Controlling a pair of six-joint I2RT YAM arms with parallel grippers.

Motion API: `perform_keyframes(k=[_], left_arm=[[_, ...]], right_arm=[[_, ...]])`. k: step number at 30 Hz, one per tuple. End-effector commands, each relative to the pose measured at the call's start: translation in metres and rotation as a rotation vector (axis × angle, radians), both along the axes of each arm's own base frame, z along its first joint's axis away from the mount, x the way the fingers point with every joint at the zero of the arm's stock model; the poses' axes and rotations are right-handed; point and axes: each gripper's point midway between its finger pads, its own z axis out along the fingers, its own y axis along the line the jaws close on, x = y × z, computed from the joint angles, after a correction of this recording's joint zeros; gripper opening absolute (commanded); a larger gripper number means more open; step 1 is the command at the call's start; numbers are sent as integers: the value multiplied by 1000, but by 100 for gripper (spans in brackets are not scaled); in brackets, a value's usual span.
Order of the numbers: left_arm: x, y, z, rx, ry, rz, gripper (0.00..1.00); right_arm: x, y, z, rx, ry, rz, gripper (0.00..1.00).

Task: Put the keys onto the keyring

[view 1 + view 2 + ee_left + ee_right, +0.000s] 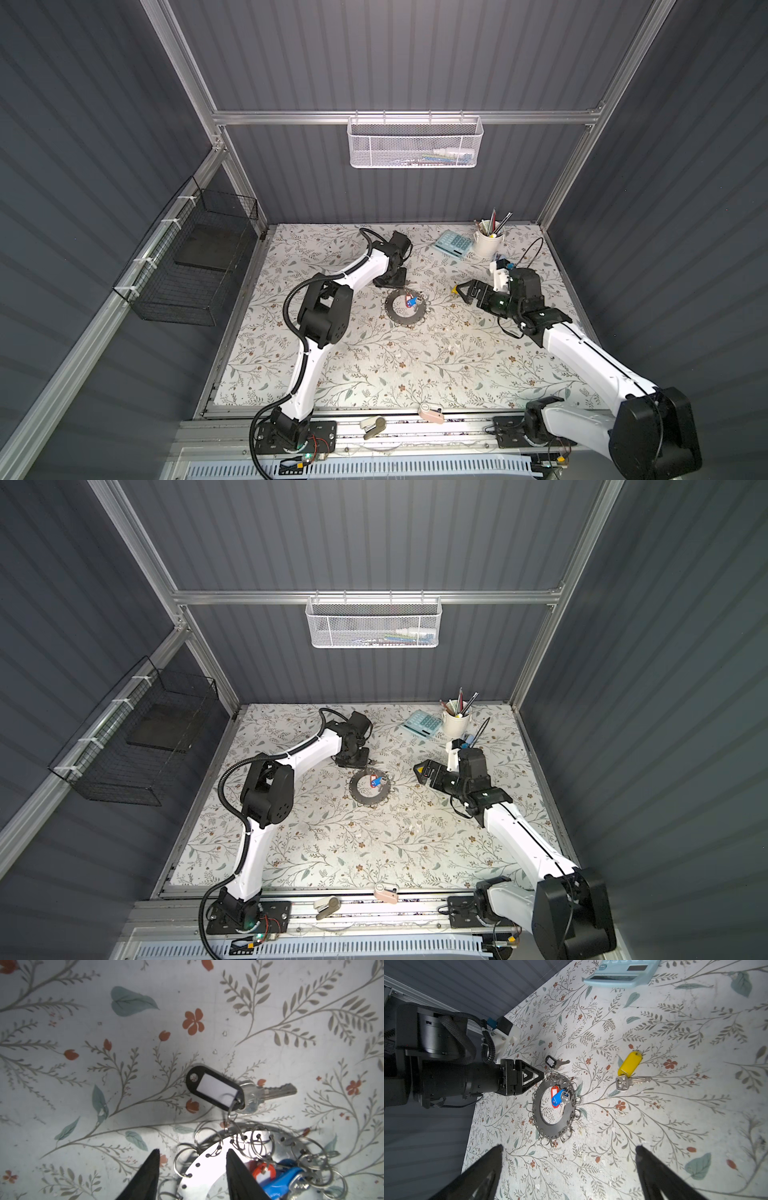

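The keyring (536,1105) lies flat near the middle of the worktop (675,1126). A red key (554,1090) and a blue key (557,1097) sit in its open middle. In a top view, a black key (216,1086) lies at 12 o'clock from it, and its small wire loop looks hooked to the rim. A yellow key (630,1064) lies loose at about 3 o'clock, well apart from the keyring.

The left tool (192,1150) is low over the rim at about 11 o'clock, with its tips apart and nothing between them. The right tool (569,1146) is wide apart and empty too, up above the yellow key.

I think the yellow key is light and hard. Its metal part is thin and slippery and lies flat, so it is hard to pinch. The plastic tag is fatter — that is the best place to hold, across its two long sides. The keyring looks stiff and heavier, but it may slide when pushed, so one tool may need to press it down. The little wire loops look springy and tight.
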Motion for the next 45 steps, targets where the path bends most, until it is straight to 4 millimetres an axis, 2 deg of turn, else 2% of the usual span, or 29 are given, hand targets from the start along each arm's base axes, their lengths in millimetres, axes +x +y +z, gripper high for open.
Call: perform_keyframes(k=[1, 9, 20, 26, 36, 40, 45], left_arm=[[-4, -9, -4, 4, 24, -9, 55], [-2, -5, -16, 98, 12, 19, 49], [-9, -2, -29, 136, 39, 31, 28], [-8, -9, -23, 118, 21, 24, 25], [-8, -36, 7, -16, -42, -12, 18], [-10, -44, 9, -33, -40, -28, 14], [-10, -41, 1, 0, -30, -14, 9]], right_arm=[[0, 3, 6, 2, -17, 17, 99], [-3, 2, 5, 1, -16, 18, 99], [-5, -1, 3, -18, -16, 8, 99], [-4, -1, 3, -15, -17, 8, 99], [-3, -1, 4, -13, -22, 4, 99], [-3, -1, 4, -10, -19, 2, 99], [-4, -2, 3, -12, -17, 3, 99]])
